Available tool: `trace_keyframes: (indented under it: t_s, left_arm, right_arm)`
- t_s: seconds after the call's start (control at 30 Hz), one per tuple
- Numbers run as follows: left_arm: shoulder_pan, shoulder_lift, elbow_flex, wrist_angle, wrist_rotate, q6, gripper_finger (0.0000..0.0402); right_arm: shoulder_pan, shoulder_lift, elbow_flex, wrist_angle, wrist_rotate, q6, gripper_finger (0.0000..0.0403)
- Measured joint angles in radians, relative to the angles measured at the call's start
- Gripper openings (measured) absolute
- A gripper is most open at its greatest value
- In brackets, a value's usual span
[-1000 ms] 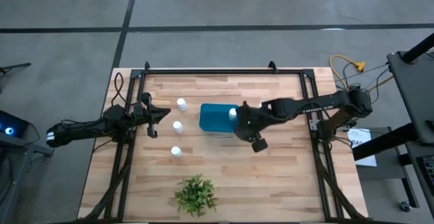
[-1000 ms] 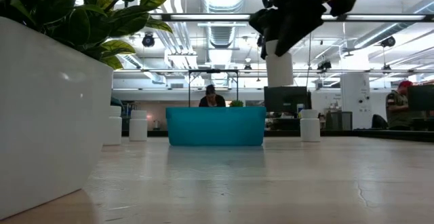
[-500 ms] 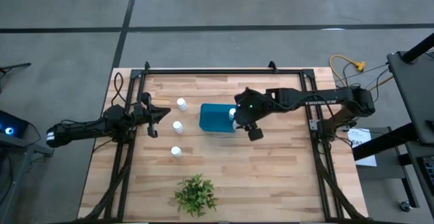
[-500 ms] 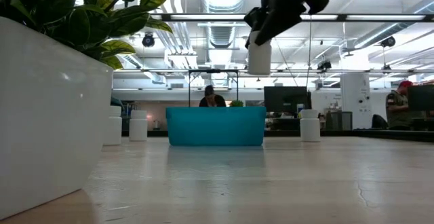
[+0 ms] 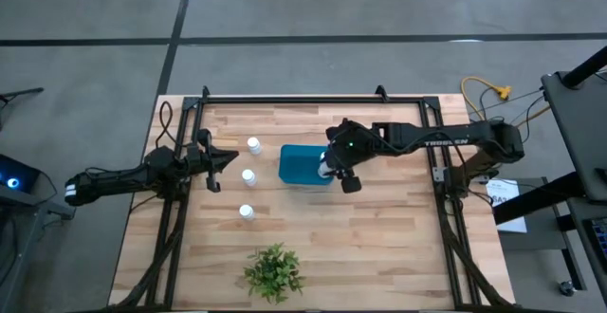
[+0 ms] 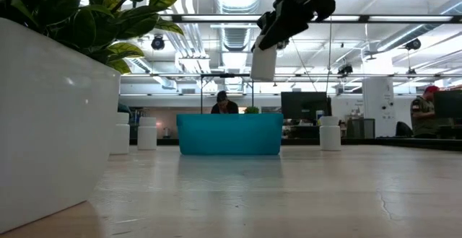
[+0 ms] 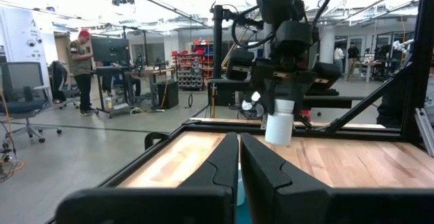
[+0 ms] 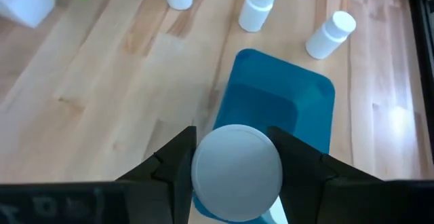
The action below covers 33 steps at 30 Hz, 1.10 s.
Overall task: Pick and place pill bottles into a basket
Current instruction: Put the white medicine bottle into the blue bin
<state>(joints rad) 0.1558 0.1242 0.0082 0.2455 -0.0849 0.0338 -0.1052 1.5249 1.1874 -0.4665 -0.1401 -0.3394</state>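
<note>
The right gripper [image 5: 329,166] clamps a small white capped bottle [image 6: 263,62] upright above the teal basket [image 5: 303,165], three bottles at its nine o'clock.

Three bottles [image 5: 249,176] stand left of the basket [image 5: 302,166] (a plant [image 5: 273,272] nearer front, seemingly).

Right gripper [image 5: 329,164] fingers [image 8: 175,161] clamped mid-table; left gripper [image 5: 226,159] fingers closed, parked.
</note>
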Motion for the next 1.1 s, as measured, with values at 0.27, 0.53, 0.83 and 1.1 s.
trace_keyframes:
  t_s: [0.27, 0.53, 0.83, 1.1]
  left_arm:
    - [0.000, 0.000, 0.000, 0.000, 0.000, 0.000, 0.0000]
    - [0.000, 0.000, 0.000, 0.000, 0.000, 0.000, 0.0000]
    - [0.000, 0.000, 0.000, 0.000, -0.001, 0.000, 0.0000]
    - [0.000, 0.010, 0.000, 0.000, -0.003, 0.006, 0.0000]
  right_arm:
    - [-0.030, 0.000, -0.096, 0.120, 0.004, 0.014, 0.0151]
    - [-0.067, 0.000, -0.150, 0.194, 0.003, 0.018, 0.0151]
    - [-0.073, 0.056, -0.163, 0.224, 0.000, 0.018, 0.0151]
    - [-0.074, 0.088, -0.163, 0.235, 0.000, 0.018, 0.0151]
